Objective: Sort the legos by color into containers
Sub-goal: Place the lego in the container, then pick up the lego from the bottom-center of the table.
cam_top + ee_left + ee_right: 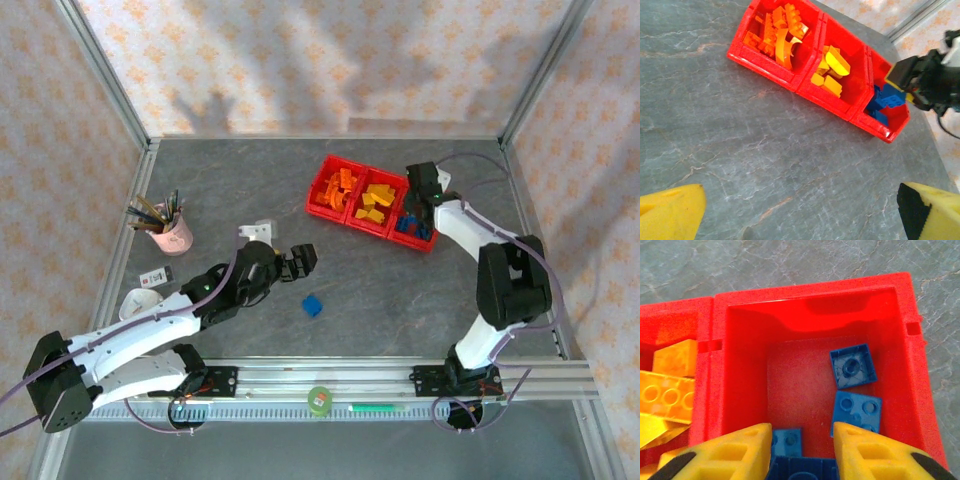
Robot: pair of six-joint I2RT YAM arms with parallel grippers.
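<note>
Left end effector open, empty. One loose blue plastic lego brick lies on the counter just beside it, toward the near edge; squarish, no long axis. Left arm nearer. Right end effector over the blue end compartment of the joined red plastic bins, at the counter's far right; can't tell if it grips.

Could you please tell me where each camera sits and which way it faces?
Top external: above and behind the bases, looking down on the grey marbled table; left gripper and right gripper show.
Left wrist: high, facing three joined red plastic bins; its yellow fingers frame the bottom corners.
Right wrist: straight down into the end bin of small blue plastic bricks, yellow fingers below.
All share the bins.
</note>
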